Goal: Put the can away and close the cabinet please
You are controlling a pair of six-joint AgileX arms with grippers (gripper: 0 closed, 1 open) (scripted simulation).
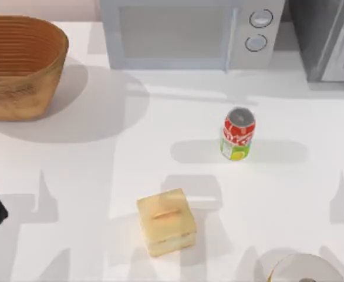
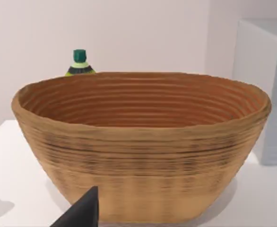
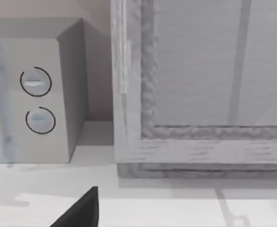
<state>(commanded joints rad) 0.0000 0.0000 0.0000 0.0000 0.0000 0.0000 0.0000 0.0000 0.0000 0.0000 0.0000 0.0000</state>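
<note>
Top view: upright red-and-green can [image 1: 238, 134], silver top.

The can [image 1: 238, 134] carries white lettering on its red upper label, too blurred to read, and no other surface bears legible text.

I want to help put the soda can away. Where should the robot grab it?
Best around the middle of the can, jaws on opposite sides of its round body, probably coming in from the side. It stands upright in open table space, apart from the tan box and microwave.
</note>
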